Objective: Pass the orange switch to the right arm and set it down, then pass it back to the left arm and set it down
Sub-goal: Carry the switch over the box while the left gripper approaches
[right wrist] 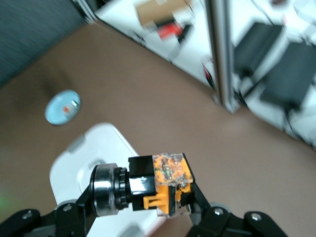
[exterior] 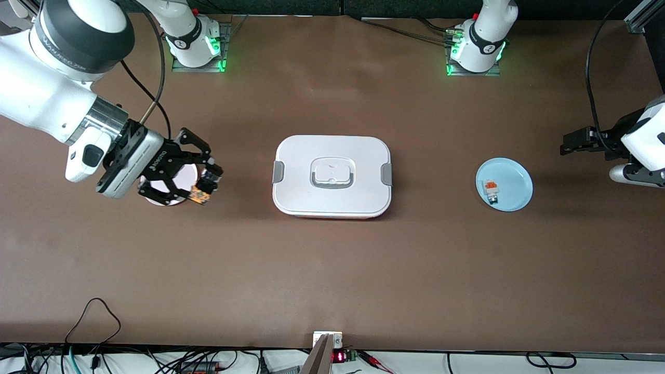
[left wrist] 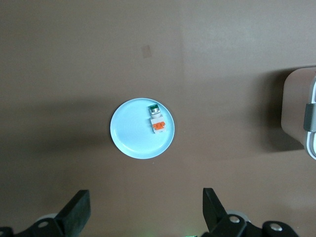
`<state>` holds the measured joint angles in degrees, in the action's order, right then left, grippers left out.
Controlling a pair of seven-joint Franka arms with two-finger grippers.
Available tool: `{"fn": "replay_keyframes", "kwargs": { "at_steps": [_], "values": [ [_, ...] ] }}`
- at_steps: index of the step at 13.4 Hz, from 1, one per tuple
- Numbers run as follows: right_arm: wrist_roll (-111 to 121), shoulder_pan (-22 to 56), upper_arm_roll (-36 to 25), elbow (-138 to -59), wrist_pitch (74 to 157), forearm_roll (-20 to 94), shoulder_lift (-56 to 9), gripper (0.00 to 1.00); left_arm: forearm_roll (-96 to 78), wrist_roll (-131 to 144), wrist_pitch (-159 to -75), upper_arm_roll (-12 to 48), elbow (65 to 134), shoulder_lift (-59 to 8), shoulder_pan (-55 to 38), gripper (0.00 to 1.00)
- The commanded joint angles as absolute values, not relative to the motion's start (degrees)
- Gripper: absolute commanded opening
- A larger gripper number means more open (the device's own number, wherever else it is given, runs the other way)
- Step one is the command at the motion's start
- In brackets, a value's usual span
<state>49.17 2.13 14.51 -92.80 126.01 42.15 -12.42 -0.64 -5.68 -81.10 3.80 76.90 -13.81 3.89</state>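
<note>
My right gripper [exterior: 203, 186] is shut on the orange switch [exterior: 201, 194], a black cylinder with a metal end and an orange body. It holds the switch on its side in the air over the edge of a pink plate [exterior: 182, 179]. In the right wrist view the switch [right wrist: 148, 190] lies across the gripper [right wrist: 143, 200], between both fingers. The white box [exterior: 332, 175] with grey latches stands shut at the table's middle and also shows in the right wrist view [right wrist: 84, 158]. My left gripper [exterior: 569, 143] is open and empty at the left arm's end of the table; the left wrist view shows it [left wrist: 145, 210] high above the table.
A blue plate [exterior: 504, 184] lies between the box and the left gripper, with a small white-grey block with an orange top [exterior: 491, 189] on it. Both show in the left wrist view, plate [left wrist: 133, 136] and block [left wrist: 157, 122]. Cables lie along the table's near edge.
</note>
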Motion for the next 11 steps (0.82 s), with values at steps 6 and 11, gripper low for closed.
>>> {"fn": "replay_keyframes", "kwargs": {
  "at_steps": [6,11],
  "values": [
    [79.25,7.73,16.87,-91.94,128.14,67.12,-16.51,0.32,-0.7,-6.77,-79.98,3.87,79.37,-11.86,4.04,1.0],
    [91.13,10.45,19.34,-91.85,129.46,80.15,-19.33,0.29,-1.4,-7.03,-74.98,4.39,79.1,-12.04,3.52,1.0]
  ]
}}
